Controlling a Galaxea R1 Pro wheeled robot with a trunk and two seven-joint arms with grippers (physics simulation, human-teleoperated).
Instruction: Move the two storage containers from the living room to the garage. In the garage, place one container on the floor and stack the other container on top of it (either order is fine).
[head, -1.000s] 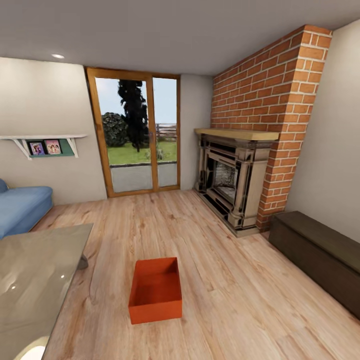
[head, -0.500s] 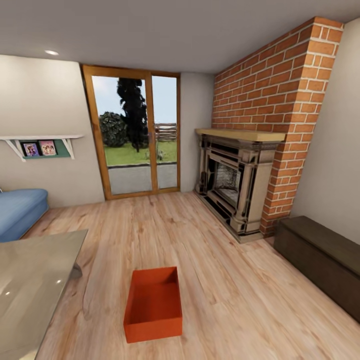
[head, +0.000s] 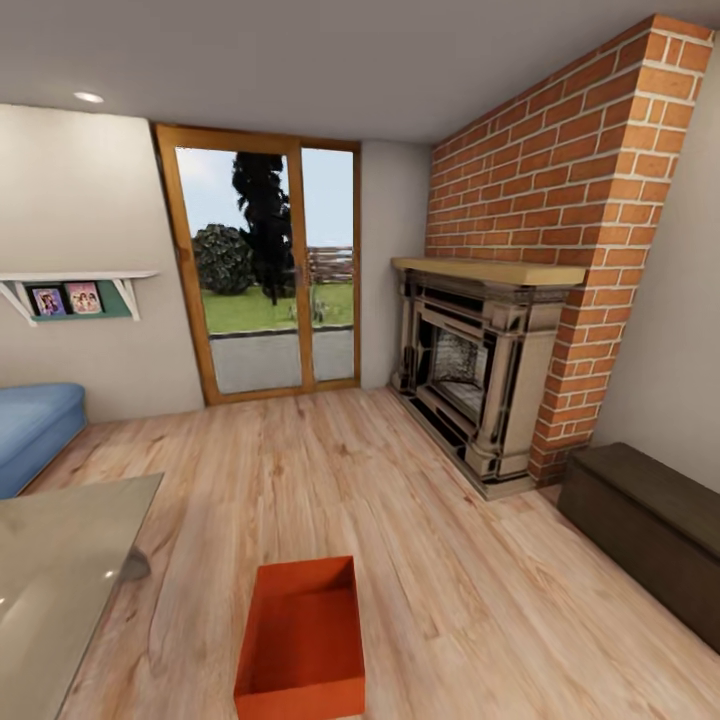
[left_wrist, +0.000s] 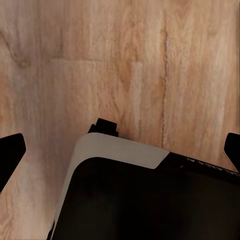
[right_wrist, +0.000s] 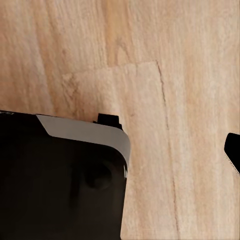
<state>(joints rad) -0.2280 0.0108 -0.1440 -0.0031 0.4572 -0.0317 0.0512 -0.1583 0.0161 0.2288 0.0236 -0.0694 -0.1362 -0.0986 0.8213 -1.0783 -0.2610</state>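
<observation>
Storage container (head: 300, 642) (open-top) on living-room wood floor (head: 450, 590)

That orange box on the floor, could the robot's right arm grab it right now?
Probably not yet. The storage container lies open on the wood floor ahead with nothing blocking it, but the right wrist view shows bare planks below, no bin.

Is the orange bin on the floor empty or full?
Empty: the orange bin sits upright on the wood floor, its bare bottom showing.

both jaws wide apart, downward-facing
</observation>
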